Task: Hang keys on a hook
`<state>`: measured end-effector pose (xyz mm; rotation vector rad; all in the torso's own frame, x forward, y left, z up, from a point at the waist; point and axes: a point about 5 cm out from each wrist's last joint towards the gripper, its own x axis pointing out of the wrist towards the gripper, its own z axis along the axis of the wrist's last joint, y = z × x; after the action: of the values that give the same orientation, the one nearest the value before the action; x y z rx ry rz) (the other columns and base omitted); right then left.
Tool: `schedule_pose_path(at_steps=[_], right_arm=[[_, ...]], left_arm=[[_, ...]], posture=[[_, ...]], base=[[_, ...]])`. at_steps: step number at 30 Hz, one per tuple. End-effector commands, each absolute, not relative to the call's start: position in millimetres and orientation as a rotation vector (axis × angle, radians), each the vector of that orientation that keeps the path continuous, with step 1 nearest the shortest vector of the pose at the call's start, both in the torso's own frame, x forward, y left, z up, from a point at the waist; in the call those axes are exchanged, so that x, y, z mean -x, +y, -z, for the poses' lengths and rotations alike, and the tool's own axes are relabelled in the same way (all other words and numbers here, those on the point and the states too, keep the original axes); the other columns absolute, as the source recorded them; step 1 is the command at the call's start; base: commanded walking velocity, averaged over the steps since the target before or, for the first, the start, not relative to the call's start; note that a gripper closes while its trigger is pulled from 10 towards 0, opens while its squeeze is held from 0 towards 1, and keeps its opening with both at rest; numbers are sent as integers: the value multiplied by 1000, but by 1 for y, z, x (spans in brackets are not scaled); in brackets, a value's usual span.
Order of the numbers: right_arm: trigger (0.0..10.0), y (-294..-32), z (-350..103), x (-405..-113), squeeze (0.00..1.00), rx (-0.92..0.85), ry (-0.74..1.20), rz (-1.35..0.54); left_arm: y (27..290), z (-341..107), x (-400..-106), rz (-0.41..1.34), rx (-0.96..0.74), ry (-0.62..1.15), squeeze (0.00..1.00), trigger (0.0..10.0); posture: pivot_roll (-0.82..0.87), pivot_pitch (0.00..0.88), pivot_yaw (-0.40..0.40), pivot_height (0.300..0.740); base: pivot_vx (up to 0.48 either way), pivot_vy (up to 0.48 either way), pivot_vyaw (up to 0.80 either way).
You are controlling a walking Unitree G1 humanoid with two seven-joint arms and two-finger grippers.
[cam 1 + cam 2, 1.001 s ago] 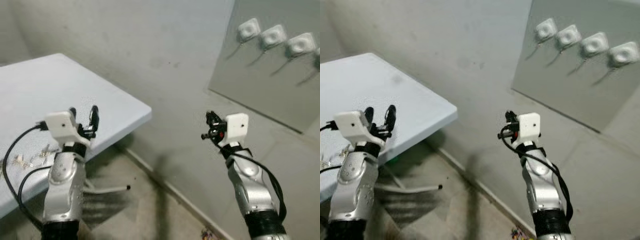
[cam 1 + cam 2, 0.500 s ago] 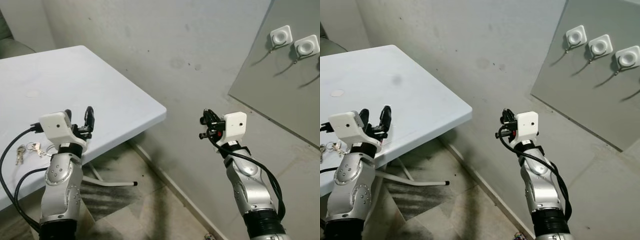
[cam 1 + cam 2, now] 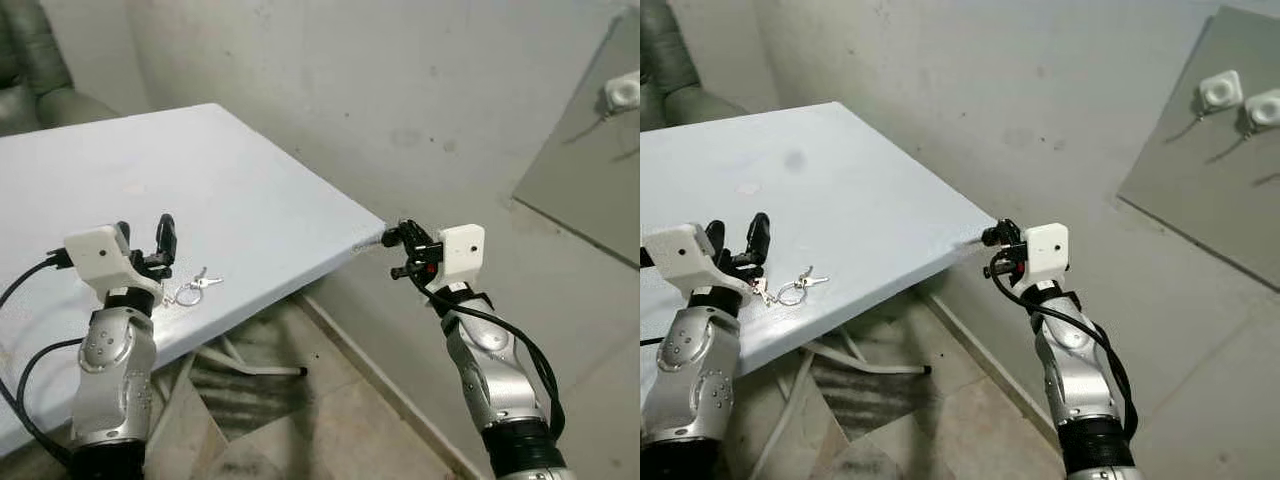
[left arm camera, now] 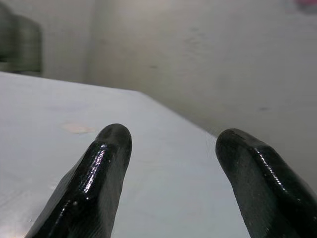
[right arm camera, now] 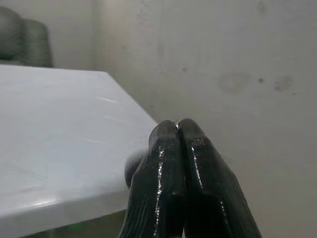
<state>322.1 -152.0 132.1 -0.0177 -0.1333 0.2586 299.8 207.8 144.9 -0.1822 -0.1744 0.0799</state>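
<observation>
Left tool point(image 3: 143, 231): fingers spread apart, empty, raised over the near edge of the desk point(image 3: 250, 200).
Keys point(image 3: 192, 289): flat on the desk on their ring, just beside the left tool, at its right side, not touching it.
Right tool point(image 3: 992, 250): fingers pressed together, holding nothing, off the desk's corner.
Hooks point(image 3: 1219, 90): on the wall panel, well apart from the right tool, up to its right.
</observation>
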Motion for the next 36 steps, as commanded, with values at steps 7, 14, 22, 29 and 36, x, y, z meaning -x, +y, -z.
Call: schedule_pose_path(at_steps=[7, 14, 22, 29, 36], right_arm=[[10000, -149, -137, -327, 0, -5, -121, -260], [10000, -149, -138, -329, 0, -5, -115, -254], [10000, -150, -139, -330, 0, -1, -112, -250], [10000, -150, -139, -330, 0, 5, -111, -249], [10000, -154, -138, -333, 0, -13, -92, -169]], left_arm=[[213, -144, -301, -120, 182, -155, 0, 10000], [212, -145, -304, -123, 188, -147, 0, 10000], [209, -143, -306, -125, 182, -127, 0, 10000], [208, -141, -307, -122, 177, -107, 0, 10000], [207, -138, -307, -117, 182, -80, 0, 10000]], posture=[[-123, 0, -81, 724], [-127, 0, -84, 724], [-128, 0, -86, 724], [-129, 0, -88, 724], [-129, 0, -88, 724]], base=[[0, 43, -554], [0, 0, -657], [0, 0, -663], [0, 0, -663], [0, 0, -382]])
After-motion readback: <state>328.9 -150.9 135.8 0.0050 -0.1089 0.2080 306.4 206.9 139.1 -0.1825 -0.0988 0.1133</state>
